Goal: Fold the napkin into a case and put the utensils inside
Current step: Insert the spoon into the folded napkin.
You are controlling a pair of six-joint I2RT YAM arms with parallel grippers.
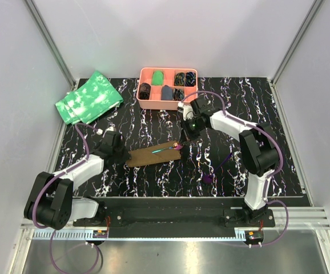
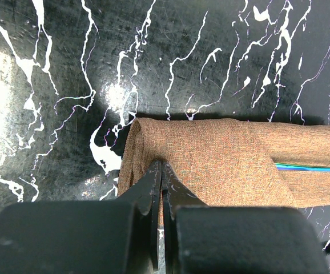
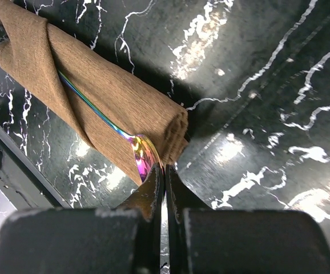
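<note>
The brown napkin [image 1: 151, 154] lies folded into a narrow case in the middle of the table. An iridescent spoon [image 3: 141, 159] is tucked in its fold; its teal-blue stem [image 2: 310, 168] runs under the flap, and its pink-purple bowl sticks out at the right end. My left gripper [image 2: 161, 166] is shut, its tips resting on the left end of the case [image 2: 210, 165]. At the right end of the case [image 3: 113, 97], my right gripper [image 3: 164, 169] is also shut, its tips touching the edge of the spoon bowl. Another purple utensil [image 1: 215, 169] lies loose on the table to the right.
A pink compartment tray [image 1: 153, 105] with small items stands at the back centre. Green white-mottled cloths [image 1: 89, 98] lie at the back left. A purple cable [image 1: 210, 94] loops over the right arm near the tray. The table is black marble-patterned.
</note>
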